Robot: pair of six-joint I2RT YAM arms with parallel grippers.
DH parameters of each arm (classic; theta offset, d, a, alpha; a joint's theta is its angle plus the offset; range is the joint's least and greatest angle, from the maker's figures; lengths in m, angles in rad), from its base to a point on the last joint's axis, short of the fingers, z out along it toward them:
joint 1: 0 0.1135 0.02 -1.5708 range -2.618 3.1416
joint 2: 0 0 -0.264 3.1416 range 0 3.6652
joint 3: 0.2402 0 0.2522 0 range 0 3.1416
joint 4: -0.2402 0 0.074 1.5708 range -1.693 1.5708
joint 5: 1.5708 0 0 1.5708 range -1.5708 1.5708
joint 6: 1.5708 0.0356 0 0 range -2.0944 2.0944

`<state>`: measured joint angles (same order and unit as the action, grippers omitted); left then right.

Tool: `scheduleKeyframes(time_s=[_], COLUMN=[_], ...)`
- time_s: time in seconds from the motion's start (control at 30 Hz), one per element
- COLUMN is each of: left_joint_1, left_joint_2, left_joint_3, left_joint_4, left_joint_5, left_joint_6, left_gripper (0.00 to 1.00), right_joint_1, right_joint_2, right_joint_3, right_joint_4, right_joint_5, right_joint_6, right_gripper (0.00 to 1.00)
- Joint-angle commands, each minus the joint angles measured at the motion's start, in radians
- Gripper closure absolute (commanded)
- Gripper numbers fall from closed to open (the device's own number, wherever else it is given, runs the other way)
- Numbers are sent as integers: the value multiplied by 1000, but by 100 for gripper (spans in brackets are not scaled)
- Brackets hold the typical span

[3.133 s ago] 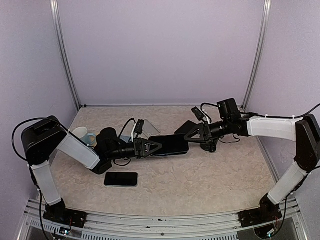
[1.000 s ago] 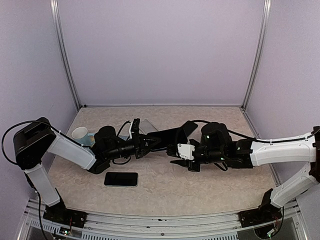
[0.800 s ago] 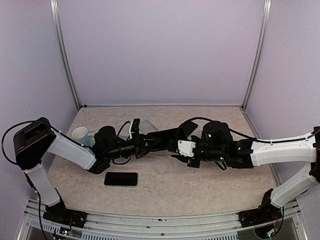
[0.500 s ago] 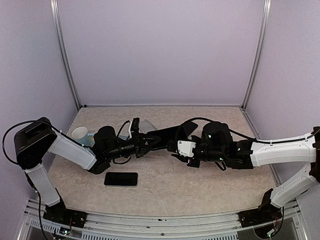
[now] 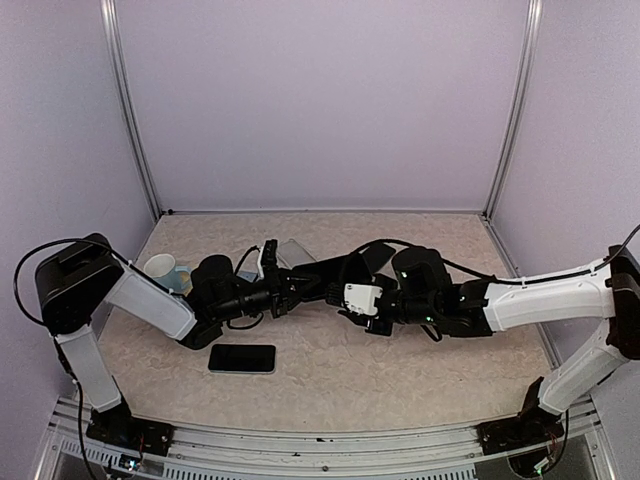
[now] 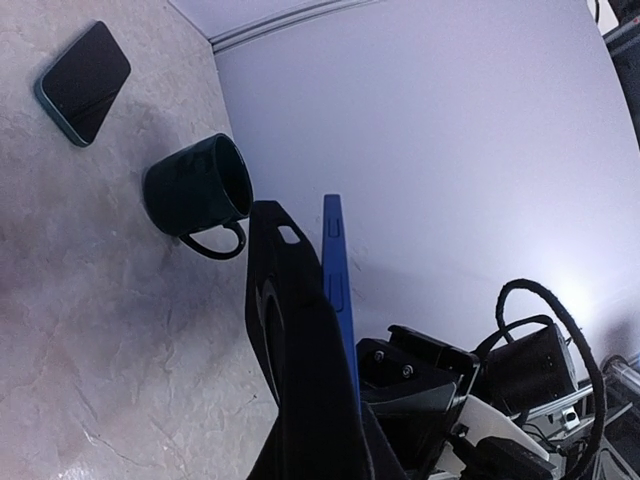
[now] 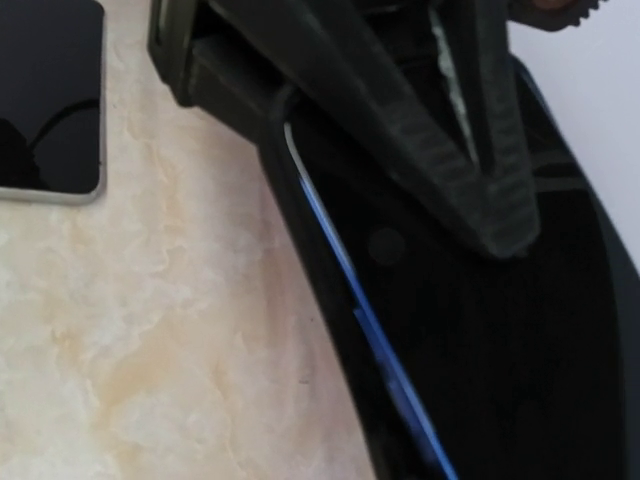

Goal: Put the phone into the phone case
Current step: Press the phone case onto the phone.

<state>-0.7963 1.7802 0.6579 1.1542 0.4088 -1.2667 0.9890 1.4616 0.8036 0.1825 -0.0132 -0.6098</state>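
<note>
The left hand [image 5: 290, 291] pinches the phone [image 6: 334, 250] case, long axis running rightward toward the right hand [image 5: 352, 300], close against the phone [image 5: 355, 265] mid-frame; that hand's grip I cannot tell.

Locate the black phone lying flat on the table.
In the top view, the black phone lies on the table at front left, between the left arm and the near edge.

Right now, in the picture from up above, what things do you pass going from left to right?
You pass the mug → flat phone → left gripper pinching the phone case → right gripper.
</note>
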Motion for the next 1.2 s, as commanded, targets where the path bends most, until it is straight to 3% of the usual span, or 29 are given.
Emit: scheduleKeyframes(time_s=[0.0,0.27,0.6,0.8,1.17], left_joint_1=[-26,-34,-43,-33,-23], left_joint_2=[5,14,45,59,12], left_joint_3=[40,27,18,3,7], left_joint_4=[222,269,356,394,344], left_joint_5=[72,70,59,58,71], left_joint_6=[-45,-58,-114,-144,-128], left_gripper=[100,100,100,100,100], right_joint_1=[24,39,116,125,59], right_joint_2=[76,123,213,186,91], right_joint_3=[51,107,90,13,-113], right_joint_4=[-26,-24,118,251,318], right_joint_5=[-18,5,242,381,324], right_joint_6=[5,45,38,23,25], right_gripper=[66,66,63,61,58])
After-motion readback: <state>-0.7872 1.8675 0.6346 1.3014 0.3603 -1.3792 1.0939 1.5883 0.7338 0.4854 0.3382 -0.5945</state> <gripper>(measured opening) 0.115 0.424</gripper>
